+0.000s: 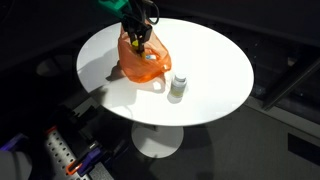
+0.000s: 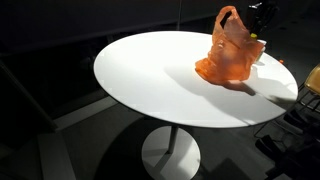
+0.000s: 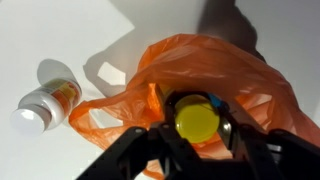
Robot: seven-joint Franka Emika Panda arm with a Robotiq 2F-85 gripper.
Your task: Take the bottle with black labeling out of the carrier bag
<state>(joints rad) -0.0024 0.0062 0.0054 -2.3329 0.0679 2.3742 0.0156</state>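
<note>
An orange plastic carrier bag point(image 1: 143, 60) sits on the round white table point(image 1: 210, 80); it also shows in an exterior view point(image 2: 232, 55) and in the wrist view point(image 3: 250, 85). My gripper point(image 1: 140, 33) is at the bag's mouth. In the wrist view my gripper point(image 3: 197, 122) is shut on a bottle with a yellow cap point(image 3: 196, 120) and dark body, held just inside the bag's opening. The bottle's label is hidden by the bag and fingers.
A small white bottle with an orange label point(image 3: 47, 103) stands on the table beside the bag; it stands out in an exterior view point(image 1: 178, 87). The table edge point(image 2: 150, 110) drops to a dark floor all round.
</note>
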